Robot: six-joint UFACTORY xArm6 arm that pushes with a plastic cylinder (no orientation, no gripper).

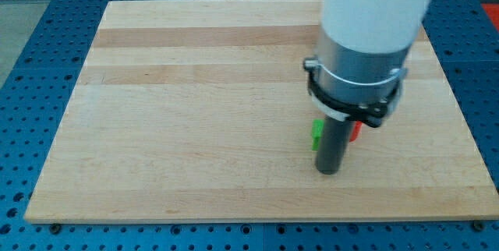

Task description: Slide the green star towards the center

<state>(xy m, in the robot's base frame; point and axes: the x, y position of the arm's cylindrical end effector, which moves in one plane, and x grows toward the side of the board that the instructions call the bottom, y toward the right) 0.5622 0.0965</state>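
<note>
A green block (316, 133) peeks out on the left side of the dark rod, right of the board's middle; its shape is mostly hidden, so I cannot tell that it is a star. A red block (356, 132) shows as a sliver on the rod's right side. My tip (330, 171) rests on the wooden board just below and right of the green block, close to it. The arm's white and grey body covers whatever lies behind the rod.
The wooden board (195, 111) lies on a blue perforated table (31, 64). The board's bottom edge runs a little below my tip. The arm's wide body hangs over the board's upper right part.
</note>
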